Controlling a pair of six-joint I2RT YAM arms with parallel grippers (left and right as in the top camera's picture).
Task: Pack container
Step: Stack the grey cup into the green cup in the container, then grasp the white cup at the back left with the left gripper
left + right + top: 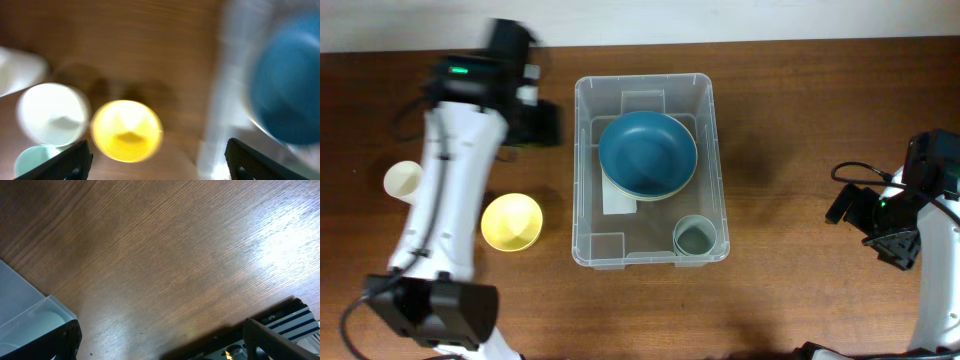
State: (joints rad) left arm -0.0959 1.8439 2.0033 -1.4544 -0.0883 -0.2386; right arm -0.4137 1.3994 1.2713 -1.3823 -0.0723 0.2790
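my left gripper (157,162) stands wide and empty, both fingertips (75,160) far apart at the bottom of a blurred wrist view with nothing between them. the container (582,180) sits just off its right-hand finger, and inside it i see a blue bowl (647,152) stacked on a paler one, plus a small grey-green cup (696,236) in the corner farthest from this gripper. i judge the packing is partly done and i am between items, lining up the next pick. the yellow bowl (512,222) lies on the table almost straight ahead of the open gap, a touch toward the left finger; a cream cup (405,180) is beyond that finger, and a pale green cup (32,160) shows at the wrist view's lower left corner. the next move, as i see it, calls for centring over the yellow bowl's rim, one finger inside and one outside, then closing. my right gripper (160,330) is also spread wide, holding nothing, over bare wood with the container's corner off its left finger.
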